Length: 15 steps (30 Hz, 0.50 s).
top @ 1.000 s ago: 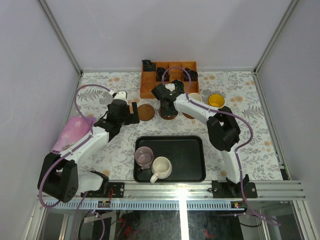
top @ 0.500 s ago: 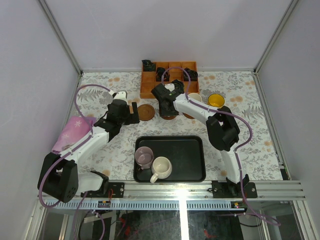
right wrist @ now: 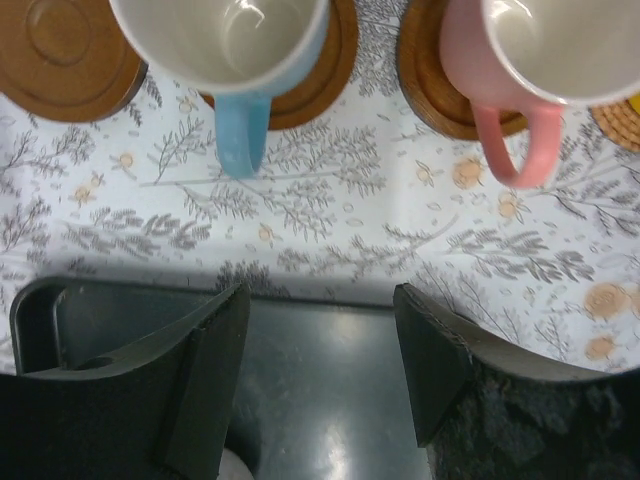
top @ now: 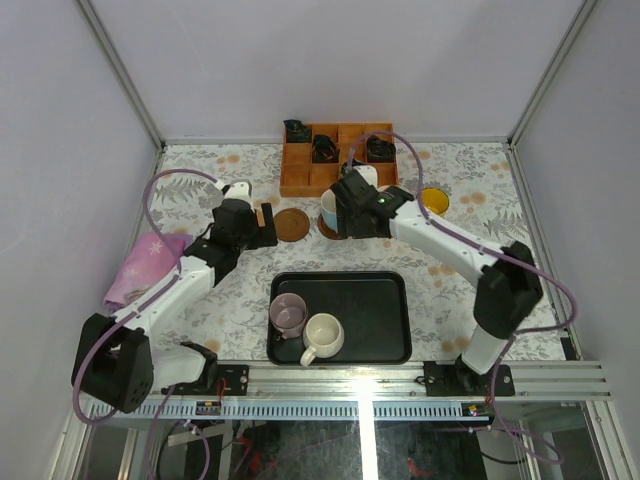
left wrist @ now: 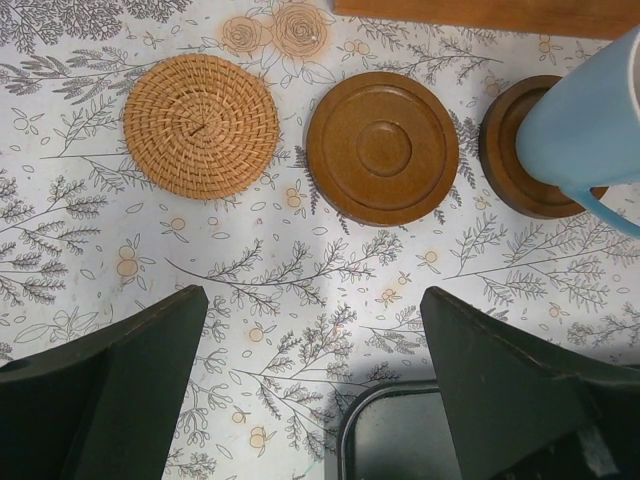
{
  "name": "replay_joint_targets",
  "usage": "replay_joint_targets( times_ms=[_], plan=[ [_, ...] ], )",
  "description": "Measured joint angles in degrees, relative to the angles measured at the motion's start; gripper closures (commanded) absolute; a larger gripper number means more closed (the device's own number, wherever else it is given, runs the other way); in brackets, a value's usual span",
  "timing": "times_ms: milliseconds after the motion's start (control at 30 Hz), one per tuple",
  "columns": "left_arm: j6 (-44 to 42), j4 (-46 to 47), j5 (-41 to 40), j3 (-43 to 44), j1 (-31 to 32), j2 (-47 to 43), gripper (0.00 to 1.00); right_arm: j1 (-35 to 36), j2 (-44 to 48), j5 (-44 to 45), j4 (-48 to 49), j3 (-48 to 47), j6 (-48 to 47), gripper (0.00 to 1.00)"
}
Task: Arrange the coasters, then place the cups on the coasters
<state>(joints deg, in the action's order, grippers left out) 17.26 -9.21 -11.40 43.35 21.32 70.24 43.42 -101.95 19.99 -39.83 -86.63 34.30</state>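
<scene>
Two cups yet to place, both inside the black tray (top: pixel 375 315) at the near edge: mauve cup (top: pixel 288 316) at its left end, white cup (top: pixel 323 337) close against it, handle turned near-left. Beyond the tray, a row from left to right: woven coaster (left wrist: pixel 200 125) and dark coaster (left wrist: pixel 382 147) bare, blue cup (right wrist: pixel 225 40) seated on a third coaster (left wrist: pixel 505 150), pink cup (right wrist: pixel 540 40) on a fourth coaster (right wrist: pixel 420 75), yellow cup (top: pixel 432 200) at the end. Spread wide and gripping nothing, right gripper (right wrist: pixel 315 370) by the blue cup, tray cups nearer and to its left. Equally released and empty, left gripper (left wrist: pixel 315 385) just short of the two bare coasters, likely the closer one to the mauve cup. No obstacle visible on either path.
</scene>
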Motion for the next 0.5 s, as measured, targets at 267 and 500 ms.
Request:
replay_joint_targets(
  times_ms=[267, 500],
  plan=[
    [2.51, -2.01, 0.02, -0.59, 0.48, -5.29, 0.10, 0.11, 17.31, -5.49, 4.52, 16.35, -4.24, 0.34],
    [5.42, -5.11, 0.04, -1.60, 1.70, -8.37, 0.08, 0.17, 22.25, -11.10, 5.09, 25.27, -6.86, 0.37]
  ],
)
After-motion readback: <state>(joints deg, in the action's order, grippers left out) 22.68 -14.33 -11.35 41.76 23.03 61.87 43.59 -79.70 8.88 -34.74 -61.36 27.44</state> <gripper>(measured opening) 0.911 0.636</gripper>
